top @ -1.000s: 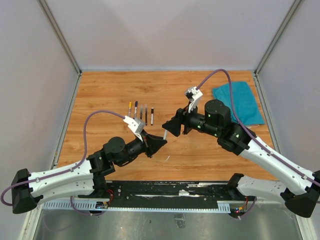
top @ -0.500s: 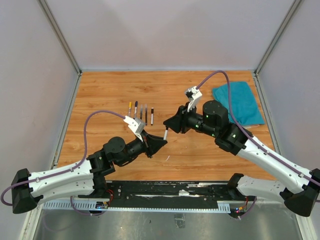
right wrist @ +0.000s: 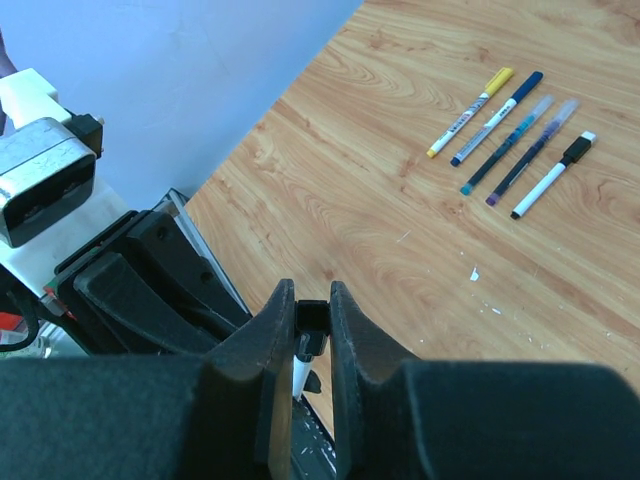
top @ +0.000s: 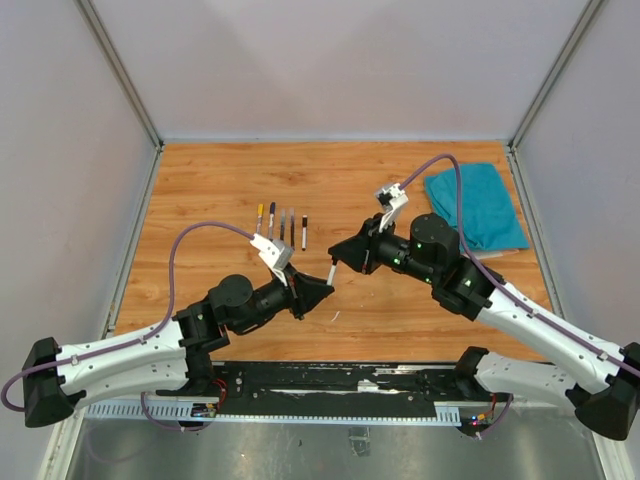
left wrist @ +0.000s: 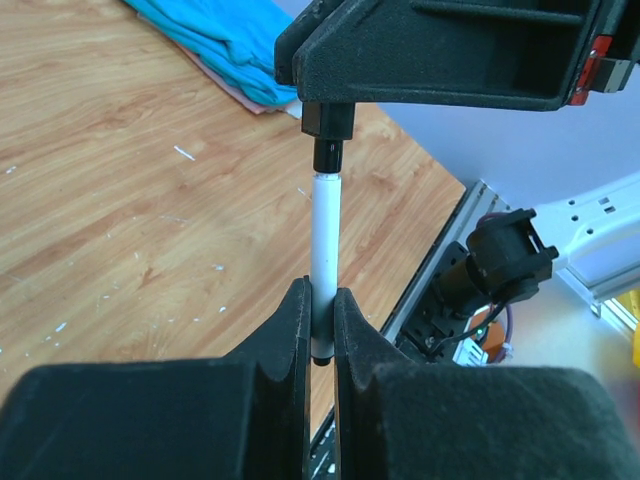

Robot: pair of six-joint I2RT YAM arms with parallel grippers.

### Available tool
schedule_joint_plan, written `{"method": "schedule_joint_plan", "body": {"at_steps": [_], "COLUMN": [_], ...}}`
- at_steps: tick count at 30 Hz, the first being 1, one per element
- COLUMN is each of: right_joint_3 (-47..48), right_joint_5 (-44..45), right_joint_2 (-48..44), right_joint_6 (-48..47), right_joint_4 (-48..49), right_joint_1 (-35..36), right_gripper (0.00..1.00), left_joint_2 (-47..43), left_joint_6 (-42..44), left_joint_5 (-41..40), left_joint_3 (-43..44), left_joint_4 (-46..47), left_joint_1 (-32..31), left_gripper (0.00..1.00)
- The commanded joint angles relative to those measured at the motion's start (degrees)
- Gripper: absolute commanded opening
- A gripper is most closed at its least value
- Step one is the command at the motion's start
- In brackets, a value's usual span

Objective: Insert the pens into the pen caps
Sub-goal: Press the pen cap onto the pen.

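My left gripper point(top: 322, 291) is shut on a thin white pen point(left wrist: 325, 240) and holds it above the table, tip pointing at my right gripper point(top: 335, 255). My right gripper is shut on a small black pen cap point(right wrist: 312, 318). In the left wrist view the pen's dark cap point(left wrist: 328, 155) sits on its upper end. In the right wrist view the white pen point(right wrist: 300, 372) shows just below the cap, between the fingers. Several capped pens point(top: 281, 225) lie in a row on the wooden table behind, also in the right wrist view point(right wrist: 512, 132).
A blue cloth point(top: 477, 205) lies at the back right of the wooden table point(top: 230, 180). Small pale scraps point(top: 336, 317) lie on the wood near the grippers. Grey walls close in the table on three sides.
My right gripper has closed on the pen's cap, hardly moving from its place. My left gripper has stayed nearly still.
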Motion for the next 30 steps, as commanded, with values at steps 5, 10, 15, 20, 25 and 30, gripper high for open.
{"method": "schedule_joint_plan", "body": {"at_steps": [5, 10, 15, 20, 25, 30], "right_joint_3": [-7.57, -10.15, -12.36, -15.75, -18.29, -21.59], "right_joint_5": [-3.03, -1.05, 0.98, 0.99, 2.81, 6.03], "right_joint_2": [-2.46, -3.34, -4.55, -5.94, -7.40, -7.62], "right_joint_6": [3.83, 6.47, 7.76, 9.75, 9.97, 12.36], "right_joint_4": [0.32, -0.57, -1.80, -1.87, -3.73, -1.82], "right_joint_1": [4.96, 8.09, 11.14, 12.61, 14.07, 17.65], "right_gripper": [0.01, 0.01, 0.01, 0.01, 0.00, 0.01], "left_joint_2": [-3.20, -3.45, -2.64, -3.00, -3.78, -3.55], "left_joint_6": [-0.02, -0.11, 1.08, 1.56, 1.18, 1.10], "left_joint_5": [-0.77, -0.03, 0.40, -0.15, -0.38, -0.04], "left_joint_3": [2.77, 3.45, 5.85, 6.61, 6.50, 6.98], "left_joint_4": [12.48, 15.12, 14.37, 14.57, 15.42, 16.66], "left_joint_1": [-0.08, -0.03, -0.04, -0.06, -0.08, -0.07], "left_gripper": [0.00, 0.00, 0.00, 0.01, 0.01, 0.00]}}
